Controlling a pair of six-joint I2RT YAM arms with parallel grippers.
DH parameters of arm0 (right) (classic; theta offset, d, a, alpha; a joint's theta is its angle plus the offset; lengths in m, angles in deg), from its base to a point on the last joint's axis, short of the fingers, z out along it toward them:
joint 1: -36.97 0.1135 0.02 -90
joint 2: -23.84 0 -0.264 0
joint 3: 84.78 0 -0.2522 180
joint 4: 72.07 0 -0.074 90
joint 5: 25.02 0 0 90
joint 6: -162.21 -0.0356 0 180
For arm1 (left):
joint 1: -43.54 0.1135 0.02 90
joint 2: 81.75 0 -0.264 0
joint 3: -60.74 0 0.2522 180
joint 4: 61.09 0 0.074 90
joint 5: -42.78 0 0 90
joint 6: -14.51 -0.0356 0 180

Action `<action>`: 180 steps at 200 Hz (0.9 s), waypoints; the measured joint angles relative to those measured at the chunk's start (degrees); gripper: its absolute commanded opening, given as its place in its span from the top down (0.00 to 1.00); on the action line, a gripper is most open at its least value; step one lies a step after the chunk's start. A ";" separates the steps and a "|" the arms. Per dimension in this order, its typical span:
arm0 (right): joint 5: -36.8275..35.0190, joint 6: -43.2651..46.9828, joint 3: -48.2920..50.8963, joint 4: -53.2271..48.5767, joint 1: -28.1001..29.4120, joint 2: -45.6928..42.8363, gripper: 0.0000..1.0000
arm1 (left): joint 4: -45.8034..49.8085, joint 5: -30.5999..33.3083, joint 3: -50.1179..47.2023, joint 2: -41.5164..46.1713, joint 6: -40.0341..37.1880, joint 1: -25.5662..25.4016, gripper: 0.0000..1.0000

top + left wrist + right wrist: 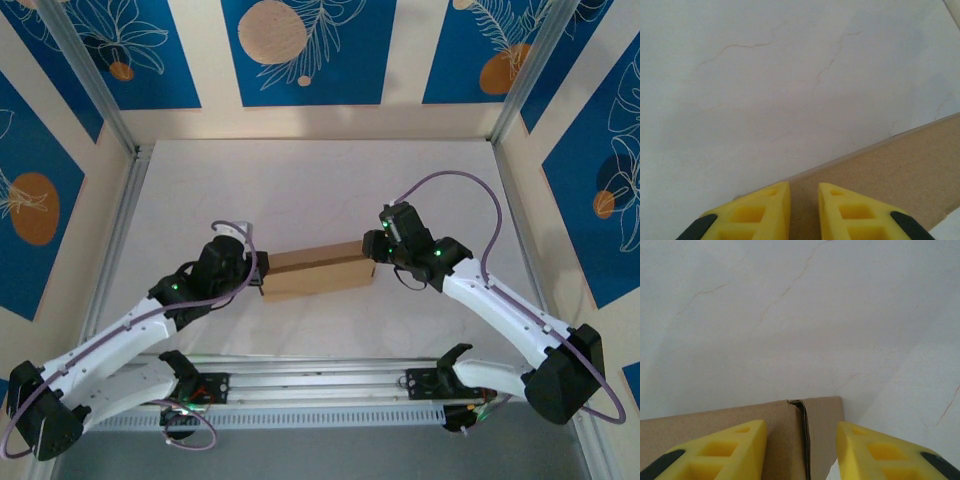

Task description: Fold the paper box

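While parted by just a narrow slit, pinched nothing: yellow fingers point(760, 210) of the left claw point(804, 192), with brown cardboard plain through the gap in the left wrist view. Hung over a flat face of the paper box point(900, 175), close to its long edge; impossible to judge whether touching or just clear of it.

Spread far wider at the right claw point(801, 440), straddling an end corner of the box. Clamped nothing that could be made out there. Looked down on a dark seam along a fold between the two fingers. Reached with one finger past the cardboard's edge, over bare bench point(790, 315).

Seen from above, met the box from opposite ends, left claw at the left end and right claw at the right, both arms angled inward from their bases. Lay as a long, low brown block near the middle of the white, faintly veined bench, long axis left to right and tipped slightly away toward the right. Framed all round by aluminium posts point(95, 90) and blue panels point(300, 50) printed with leaves and orange discs.
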 measured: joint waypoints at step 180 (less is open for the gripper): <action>14.88 0.76 6.75 1.64 -3.98 -6.03 0.53 | -3.02 1.01 -2.21 0.81 -0.22 -0.17 0.62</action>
